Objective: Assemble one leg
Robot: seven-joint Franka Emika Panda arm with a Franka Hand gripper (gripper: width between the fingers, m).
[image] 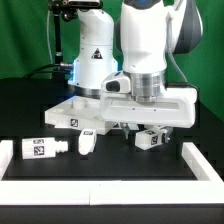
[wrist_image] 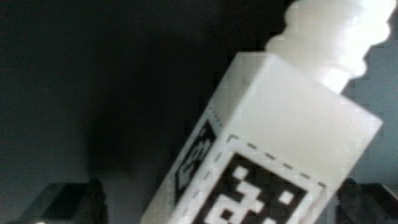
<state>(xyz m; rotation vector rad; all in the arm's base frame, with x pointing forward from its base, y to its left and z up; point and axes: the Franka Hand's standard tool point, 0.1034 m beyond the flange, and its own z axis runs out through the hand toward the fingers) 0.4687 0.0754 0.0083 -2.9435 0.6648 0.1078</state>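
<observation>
Leg [wrist_image: 267, 130] lies slanted inside my claw [image: 143, 131], screw end [wrist_image: 320, 35] clear for threading; straddled, not pinched.

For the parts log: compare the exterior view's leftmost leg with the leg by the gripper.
Leftmost leg lies well clear of the gripper; gripper leg sits just below it. Leftmost leg shows its full length; gripper leg looks shorter, turned more end-on. Both are white with square tags.

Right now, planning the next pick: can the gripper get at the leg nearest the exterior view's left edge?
Probably yes. The leftmost leg lies in the open on the black table, nothing over it; the gripper hangs low by another leg.
</observation>
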